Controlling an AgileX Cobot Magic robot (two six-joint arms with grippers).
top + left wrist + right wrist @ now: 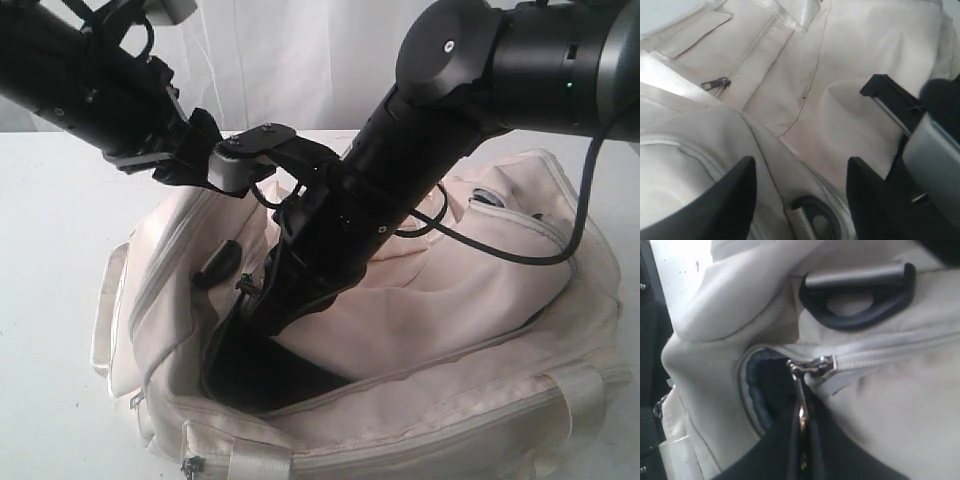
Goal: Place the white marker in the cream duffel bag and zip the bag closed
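The cream duffel bag (470, 300) lies on the table with its top gaping onto black lining (270, 375). My right gripper (262, 310) reaches down to the left end of that gap. In the right wrist view this gripper (801, 410) is shut on the metal zipper pull (801, 412), which hangs from the grey slider (815, 365) just below a black strap ring (860, 295). My left gripper (190, 160) hovers above the bag's left end. Seen from its wrist, the left gripper (801, 162) stands open with only bag fabric (850, 60) and the ring (815, 215) beneath it. The white marker is hidden.
The bag sits on a white table (50, 250) before a pale curtain. A webbing handle (105, 310) hangs off the bag's left side. A black cable (500, 255) loops from the right arm over the bag. A side pocket zipper pull (715, 83) lies flat.
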